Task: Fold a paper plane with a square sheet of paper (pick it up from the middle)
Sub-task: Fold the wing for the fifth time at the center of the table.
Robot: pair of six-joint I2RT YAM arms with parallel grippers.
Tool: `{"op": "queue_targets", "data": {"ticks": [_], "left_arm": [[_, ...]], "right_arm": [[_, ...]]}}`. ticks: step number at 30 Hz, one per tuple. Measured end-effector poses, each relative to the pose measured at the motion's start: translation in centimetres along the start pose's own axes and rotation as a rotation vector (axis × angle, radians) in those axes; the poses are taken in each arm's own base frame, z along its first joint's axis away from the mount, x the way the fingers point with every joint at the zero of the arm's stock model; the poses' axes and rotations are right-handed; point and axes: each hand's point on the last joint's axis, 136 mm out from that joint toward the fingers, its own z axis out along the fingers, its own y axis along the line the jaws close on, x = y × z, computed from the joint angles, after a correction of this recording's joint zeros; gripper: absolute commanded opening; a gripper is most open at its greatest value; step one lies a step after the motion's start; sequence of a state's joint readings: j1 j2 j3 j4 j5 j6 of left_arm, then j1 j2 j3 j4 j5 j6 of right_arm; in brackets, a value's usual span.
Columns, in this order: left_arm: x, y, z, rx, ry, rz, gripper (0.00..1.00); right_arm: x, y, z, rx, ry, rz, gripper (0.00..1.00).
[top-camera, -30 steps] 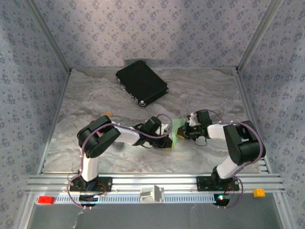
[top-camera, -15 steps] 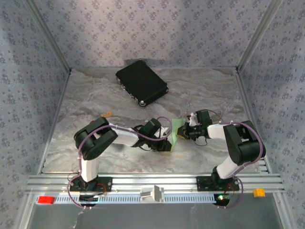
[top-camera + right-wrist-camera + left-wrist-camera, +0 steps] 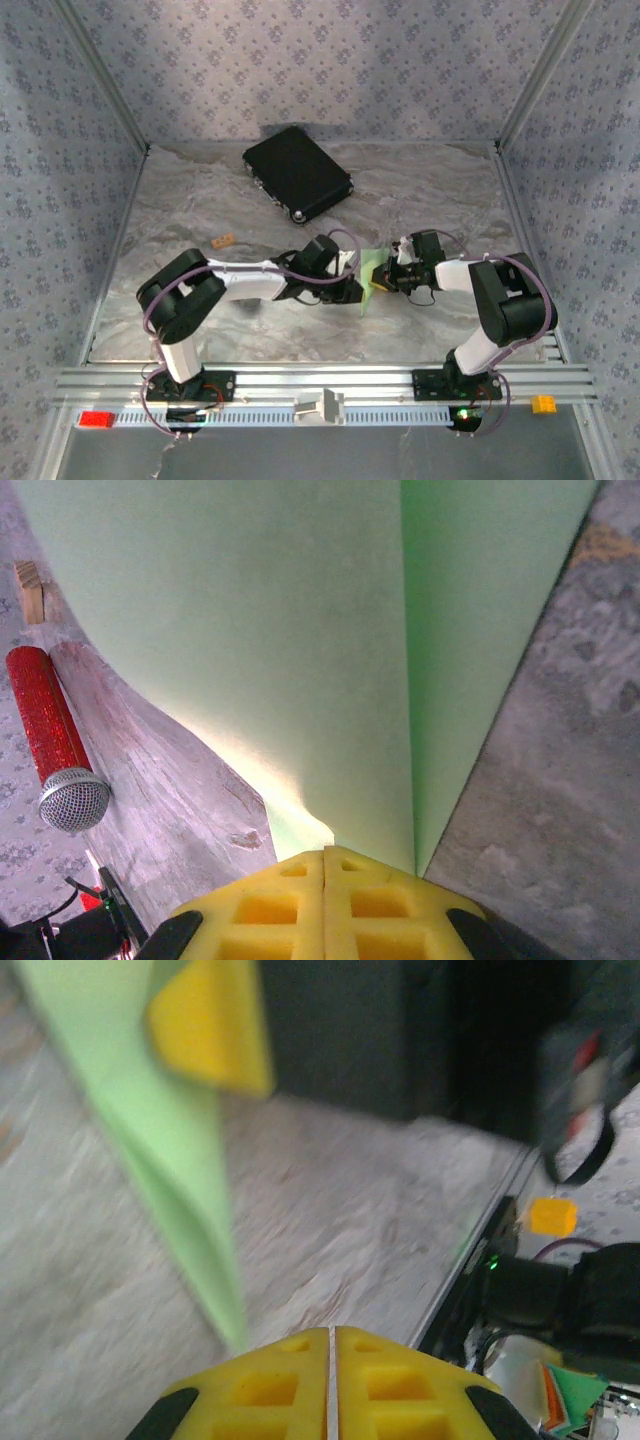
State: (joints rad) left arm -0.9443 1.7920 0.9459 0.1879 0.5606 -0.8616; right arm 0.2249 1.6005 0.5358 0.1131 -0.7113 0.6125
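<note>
The light-green paper (image 3: pixel 371 276) is creased and triangular. It stands up off the table between the two grippers, its point (image 3: pixel 232 1330) hanging toward the tabletop. My right gripper (image 3: pixel 386 279) is shut on its right edge. In the right wrist view the folded sheet (image 3: pixel 300 650) fans out from the closed yellow pads (image 3: pixel 325 900). My left gripper (image 3: pixel 347 290) is just left of the paper, low over the table. Its yellow fingertips (image 3: pixel 400 1380) are pressed together with only a hairline gap. The paper's tip ends beside them, not between them.
A black rectangular case (image 3: pixel 298 172) lies at the back of the table. A small wooden block (image 3: pixel 223 240) sits left of centre. A red-handled tool with a grey mesh head (image 3: pixel 55 745) lies on the table beyond the paper. The aluminium rail (image 3: pixel 320 385) runs along the near edge.
My left arm has stretched out and lifted, its elbow swinging toward the near left, which uncovers the wooden block. The left gripper rose a little. The right gripper and paper stayed put.
</note>
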Motion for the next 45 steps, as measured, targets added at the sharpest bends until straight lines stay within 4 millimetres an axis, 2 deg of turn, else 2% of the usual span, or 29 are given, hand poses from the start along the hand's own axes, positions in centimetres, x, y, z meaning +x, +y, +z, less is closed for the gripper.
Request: {"op": "queue_targets", "data": {"ticks": [3,5,13,21,29,45], "left_arm": [[-1.6,-0.9,1.0,0.022,-0.018,0.015,0.10],[-2.0,-0.7,1.6,0.019,-0.016,0.012,0.09],[-1.4,1.5,3.3,-0.018,0.026,-0.024,0.09],[-2.4,0.9,4.0,-0.011,0.027,-0.010,0.09],[-1.4,2.8,4.9,-0.054,0.065,-0.038,0.09],[-0.1,3.3,4.8,-0.064,0.034,-0.007,0.09]], "right_arm": [[0.0,0.0,0.0,0.000,0.000,0.000,0.07],[0.0,0.0,0.0,0.000,0.000,0.000,0.07],[0.0,0.0,0.0,0.000,0.000,0.000,0.07],[0.0,0.0,0.0,0.000,0.000,0.000,0.07],[0.0,0.0,0.0,0.000,-0.002,0.003,0.07],[-0.1,-0.1,0.0,0.001,-0.002,0.006,0.07]]}}
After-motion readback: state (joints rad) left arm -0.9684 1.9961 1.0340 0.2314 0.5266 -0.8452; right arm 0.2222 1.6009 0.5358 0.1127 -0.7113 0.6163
